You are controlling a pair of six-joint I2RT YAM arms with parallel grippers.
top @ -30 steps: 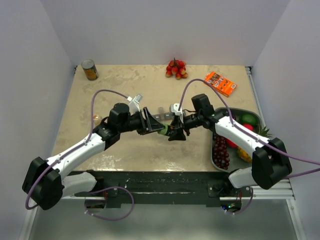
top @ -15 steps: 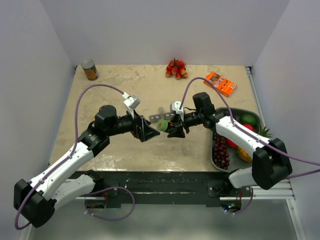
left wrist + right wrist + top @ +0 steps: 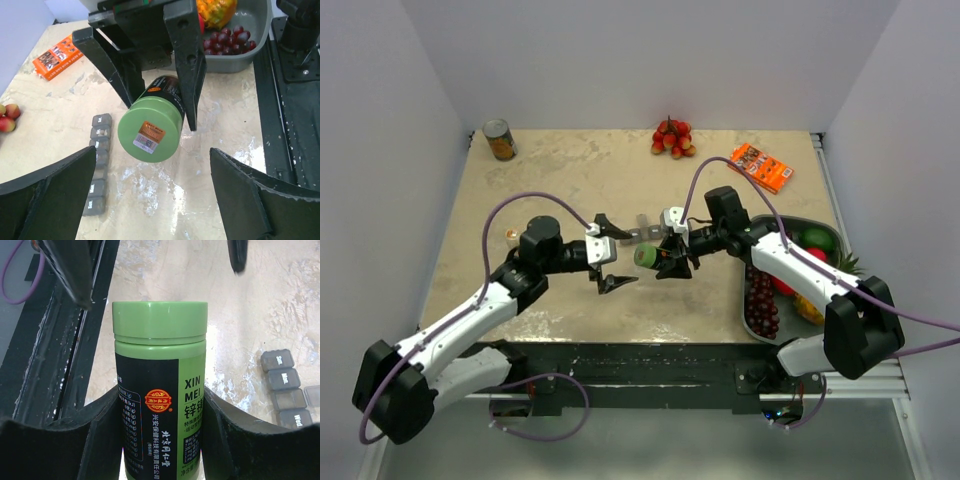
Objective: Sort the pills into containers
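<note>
My right pincer (image 3: 670, 261) is clamped on the green bottle (image 3: 159, 390). Left pincer (image 3: 612, 254) is spread wide, facing its cap (image 3: 149, 136).

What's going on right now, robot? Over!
Right gripper shut on green bottle, cap on. Left gripper open, facing the cap, not touching. Pill box on table, untouched. Nothing in the way.

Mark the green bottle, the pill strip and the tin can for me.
green bottle (image 3: 150, 135), left wrist view, centre of its cap.
pill strip (image 3: 100, 145), left wrist view, a middle compartment lid.
tin can (image 3: 500, 142), top external view, its side.
</note>
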